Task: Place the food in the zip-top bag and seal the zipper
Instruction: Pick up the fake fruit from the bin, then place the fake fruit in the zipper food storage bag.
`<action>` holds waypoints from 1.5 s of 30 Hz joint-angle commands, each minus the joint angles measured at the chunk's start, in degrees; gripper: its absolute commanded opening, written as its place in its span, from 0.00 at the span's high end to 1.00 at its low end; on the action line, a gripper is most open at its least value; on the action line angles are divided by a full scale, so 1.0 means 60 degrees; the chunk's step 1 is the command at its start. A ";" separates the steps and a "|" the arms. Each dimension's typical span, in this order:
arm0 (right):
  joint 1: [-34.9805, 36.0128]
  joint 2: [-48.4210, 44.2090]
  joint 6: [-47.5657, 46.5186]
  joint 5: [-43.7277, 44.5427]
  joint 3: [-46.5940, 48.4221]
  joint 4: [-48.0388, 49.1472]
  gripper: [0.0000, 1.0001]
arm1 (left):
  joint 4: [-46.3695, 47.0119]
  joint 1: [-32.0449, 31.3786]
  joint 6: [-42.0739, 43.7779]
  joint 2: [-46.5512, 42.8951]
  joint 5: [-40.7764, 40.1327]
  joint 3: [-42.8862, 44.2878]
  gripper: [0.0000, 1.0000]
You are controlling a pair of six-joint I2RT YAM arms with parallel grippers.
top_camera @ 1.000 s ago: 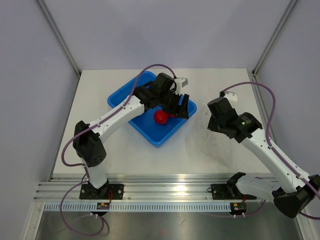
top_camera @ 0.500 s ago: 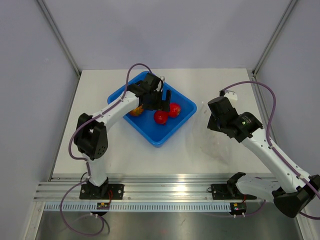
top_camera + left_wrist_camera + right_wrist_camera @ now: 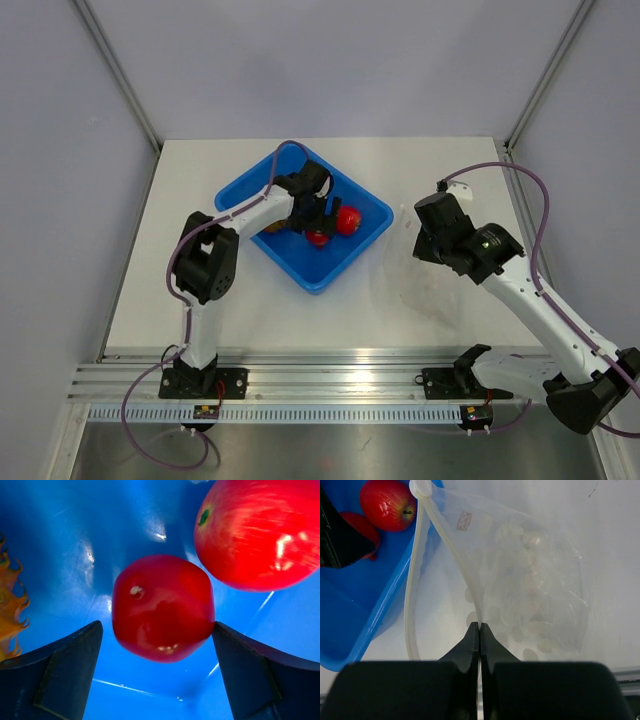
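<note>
**Top view.** My left tool (image 3: 318, 226) has swung back from the far corner of the tray (image 3: 330, 270). It has dropped in with fingers spread over the red fruit (image 3: 319, 240). The apple (image 3: 347, 220) lies just beside that fruit, on the side toward the bag (image 3: 425, 292). The bag is only a faint sheen on the worktop (image 3: 190, 230), right of the tray. The right arm (image 3: 520, 285) has held its place. I read this as the approach to the first pick, with nothing bagged yet.

**Left wrist view.** The fingers (image 3: 60, 675) stand apart on either side of the red fruit. One is at or nearly at its skin and the other is clear, so nothing is gripped. The apple crowds in at upper right and could be nudged as I close. The pineapple (image 3: 9, 615) shows at the left edge, so all the food is in the tray.

**Right wrist view.** The right tool (image 3: 479, 626) has its fingers pressed together on one lip of the bag's mouth, holding it up and open. The zipper (image 3: 414, 585) runs as a pale strip beside the tray wall, unsealed. That wall stands between the food and the mouth, so each piece must be lifted over it.
</note>
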 commanded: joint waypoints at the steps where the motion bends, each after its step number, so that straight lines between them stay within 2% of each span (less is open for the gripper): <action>1: 0.0051 0.0098 -0.0013 -0.0036 0.0276 0.0347 1.00 | 0.0223 0.0013 0.0216 0.0072 -0.0152 0.0374 0.11; 5: 0.0051 0.0040 -0.0013 -0.0022 0.0217 0.0347 1.00 | 0.0325 0.0013 0.0201 -0.0205 -0.0151 0.0257 0.38; 7: 0.0051 0.0025 -0.0013 -0.0007 0.0231 0.0333 1.00 | 0.0340 0.0013 0.0172 -0.0454 -0.0195 0.0183 0.44; 14: 0.0051 0.0069 -0.0013 -0.0080 0.0202 0.0391 1.00 | 0.0047 -0.0001 0.0157 -0.2211 -0.0430 0.0037 0.46; 19: 0.0051 0.0098 -0.0028 -0.0182 0.0114 0.0581 1.00 | -0.0376 -0.0089 0.0099 -0.3618 0.0609 0.0241 0.46; 25: 0.0065 0.0244 0.0031 -0.0344 0.0070 0.0801 1.00 | -0.0145 -0.1157 -0.0062 -0.4526 0.1649 0.0037 0.46; 29: 0.0051 0.0259 0.0089 -0.0447 0.0070 0.0918 1.00 | 0.0382 -0.1701 -0.0676 -0.4600 0.3387 -0.0226 0.47; 35: 0.0051 0.0216 0.0133 -0.0666 0.0143 0.1006 1.00 | 0.2082 -0.2081 -0.1775 -0.4733 0.4783 -0.0857 0.47; 45: 0.0051 -0.0048 0.0250 -0.1076 0.0129 0.1124 1.00 | 0.1951 -0.2448 -0.1908 -0.3327 0.4698 -0.0096 0.47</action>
